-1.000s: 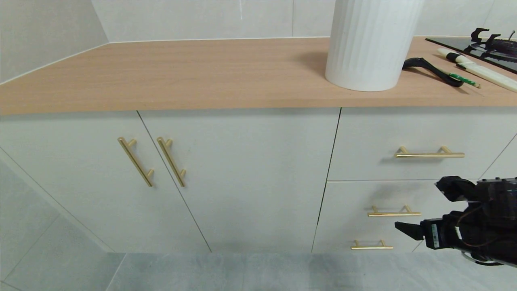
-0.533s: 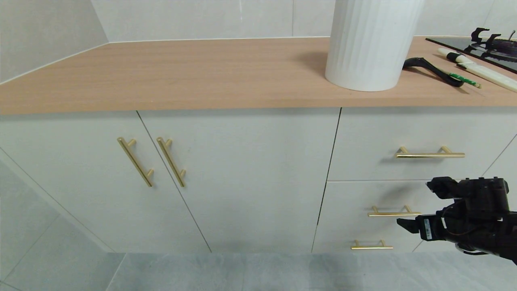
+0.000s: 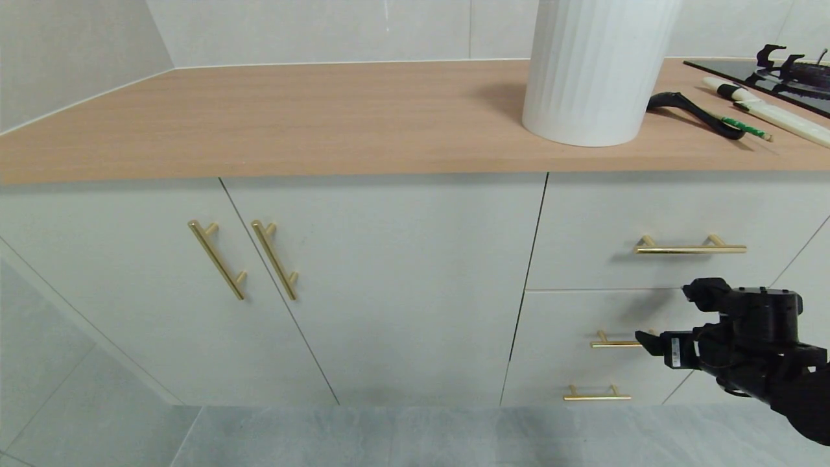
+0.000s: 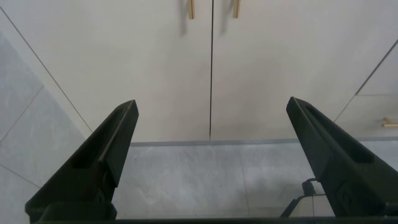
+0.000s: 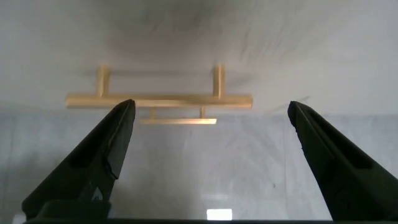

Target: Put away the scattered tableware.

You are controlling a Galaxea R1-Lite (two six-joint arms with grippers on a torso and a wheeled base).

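Note:
On the wooden countertop (image 3: 292, 117) at the far right lie a black curved utensil (image 3: 694, 111), a thin green-tipped stick (image 3: 746, 126) and a long white utensil (image 3: 775, 113). My right gripper (image 3: 668, 314) hangs open in front of the drawer fronts, close to the middle drawer's gold handle (image 3: 613, 342). In the right wrist view that gripper (image 5: 211, 107) faces the handle (image 5: 159, 99) with nothing between its fingers. My left gripper (image 4: 211, 109) is open and empty, low before the cabinet doors (image 4: 211, 62).
A tall white ribbed container (image 3: 593, 71) stands on the counter beside the utensils. A black stove (image 3: 788, 71) sits at the back right corner. Below are two doors with gold handles (image 3: 217, 259) and three drawers, the top handle (image 3: 689, 247) above my gripper. Grey tile floor (image 3: 389, 434) lies below.
My right gripper has moved left and forward toward the middle drawer handle. Nothing on the counter has shifted.

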